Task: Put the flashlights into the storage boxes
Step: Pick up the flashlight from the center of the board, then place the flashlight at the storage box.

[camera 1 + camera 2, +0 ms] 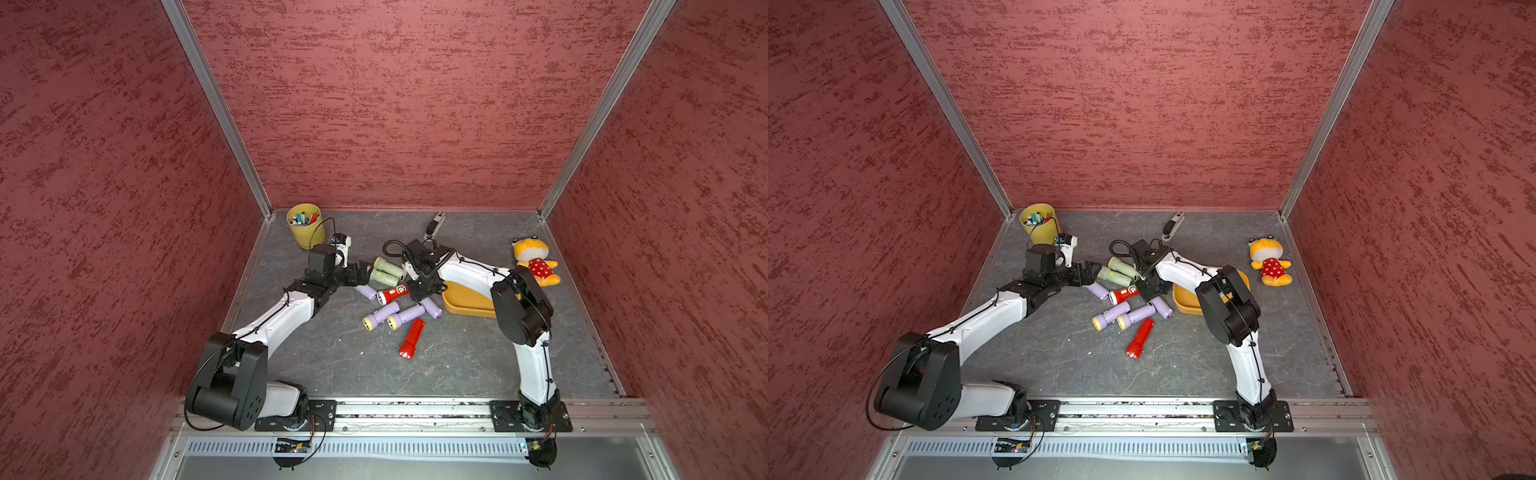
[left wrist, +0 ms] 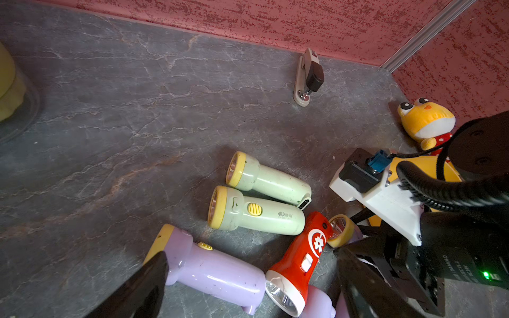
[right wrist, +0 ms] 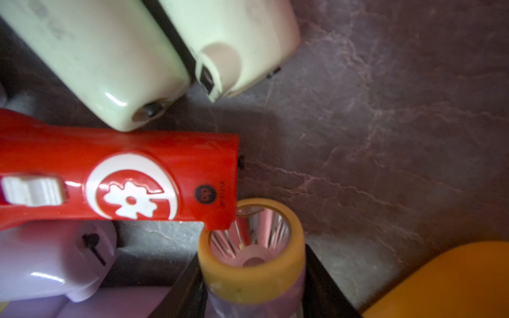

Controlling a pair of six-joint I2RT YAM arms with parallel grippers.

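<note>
Red walls [image 1: 415, 104] box the grey marbled tabletop [image 1: 457, 365]. The right gripper [image 1: 420, 291] straddles a lilac plastic flashlight with a yellow head [image 3: 252, 272]. Its fingers [image 3: 181, 297] flank the body, though I cannot tell whether they hold it firmly. A red plastic flashlight [image 3: 137, 179] lies across that head's edge, so lift straight, then clear the rim of the shallow orange-yellow plastic tub [image 1: 465, 309] just beside. The left gripper [image 1: 362, 272], spread wide, holds nothing.

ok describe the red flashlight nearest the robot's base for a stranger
On the grey tabletop, find the flashlights clustered near its middle. At the cluster's edge nearest the base rail lies the red flashlight. It is red all over; the other red one has a white-rimmed head and white emblem.
</note>
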